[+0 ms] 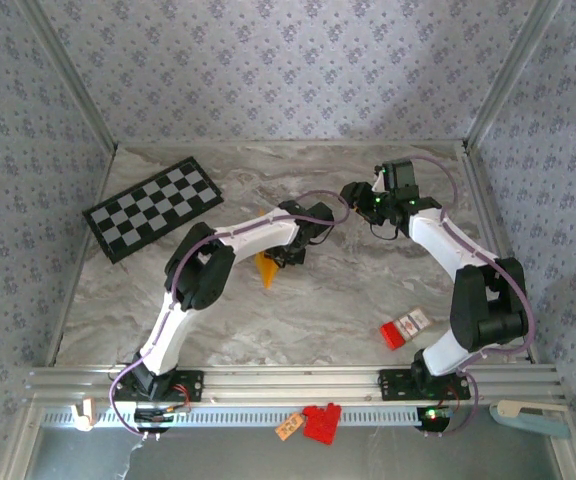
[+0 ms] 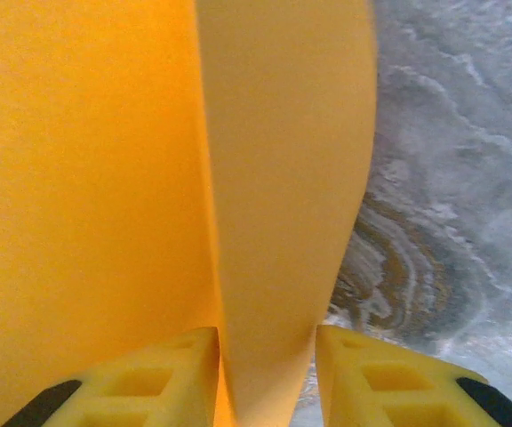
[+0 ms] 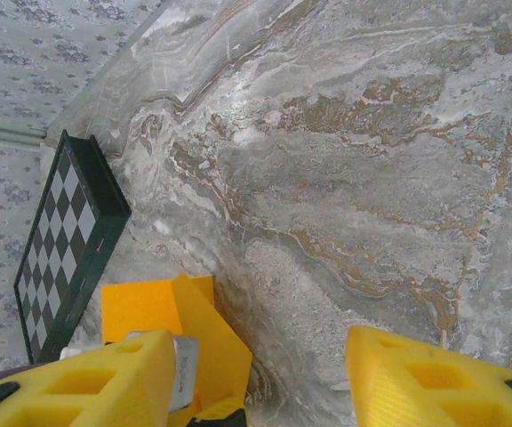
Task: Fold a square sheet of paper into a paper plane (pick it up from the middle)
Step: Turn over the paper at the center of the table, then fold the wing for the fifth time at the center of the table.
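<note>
We can read no text anywhere. The red-and-white box [image 1: 405,328] carries a pale label and the orange tag [image 1: 288,425] hangs at the front rail, but any print on either is too small to read.

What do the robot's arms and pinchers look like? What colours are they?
The left arm and the right arm both have smooth white shells with chunky black joints. A thin purple cable runs along each one. The left gripper and the right gripper have blocky yellow fingers with cut-out holes and bits of black trim.
</note>
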Motion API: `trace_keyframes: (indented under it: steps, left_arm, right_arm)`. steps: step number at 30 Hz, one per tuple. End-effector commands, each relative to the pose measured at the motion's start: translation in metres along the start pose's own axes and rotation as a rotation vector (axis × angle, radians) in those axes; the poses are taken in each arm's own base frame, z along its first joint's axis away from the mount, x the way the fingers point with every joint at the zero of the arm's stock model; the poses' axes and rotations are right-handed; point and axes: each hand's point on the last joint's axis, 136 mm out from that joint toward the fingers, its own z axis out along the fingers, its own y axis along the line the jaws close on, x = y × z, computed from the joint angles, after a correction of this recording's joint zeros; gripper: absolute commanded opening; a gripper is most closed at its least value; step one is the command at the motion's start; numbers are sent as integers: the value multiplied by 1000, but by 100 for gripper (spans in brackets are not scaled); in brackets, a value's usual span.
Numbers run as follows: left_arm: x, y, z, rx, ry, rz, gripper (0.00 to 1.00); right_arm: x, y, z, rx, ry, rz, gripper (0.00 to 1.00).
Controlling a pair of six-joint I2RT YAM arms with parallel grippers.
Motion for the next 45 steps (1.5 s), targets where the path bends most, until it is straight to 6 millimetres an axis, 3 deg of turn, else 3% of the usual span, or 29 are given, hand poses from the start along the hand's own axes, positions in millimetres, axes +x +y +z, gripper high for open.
trace_keyframes:
  steps: [1, 9, 15, 20, 24, 25, 29, 33, 37, 40, 45]
  left_arm:
    - [-3, -2, -10, 26, -2, -19, 34]
    - [-3, 1, -8, -11, -3, 5, 29]
    - [-16, -1, -53, 115, -59, -10, 36]
    - [-13, -2, -92, 258, -68, -48, 40]
    - [-15, 18, -121, 317, -103, -98, 43]
    - [-17, 27, -128, 329, -113, -123, 44]
    - [-22, 69, -139, 366, -154, -250, 52]
    - [-21, 119, -127, 365, -184, -409, 62]
    - [-3, 163, -102, 341, -163, -559, 70]
    - [9, 184, -84, 357, -144, -657, 73]
    - [29, 201, -58, 407, -98, -773, 77]
  right_arm:
    - [1, -5, 1, 6, 1, 21, 55]
    - [0, -6, -1, 11, -5, 22, 55]
    - [-2, -15, -3, 54, -8, 34, 55]
    - [0, -25, -2, 117, 15, 46, 56]
    - [16, -36, 7, 204, 84, 33, 56]
    - [15, -26, 9, 210, 89, 10, 56]
    - [45, -10, 29, 273, 179, -52, 57]
    - [82, 16, 54, 310, 252, -114, 58]
    - [116, 31, 74, 365, 307, -137, 58]
    - [134, 38, 86, 413, 321, -160, 58]
    - [155, 42, 101, 500, 353, -189, 57]
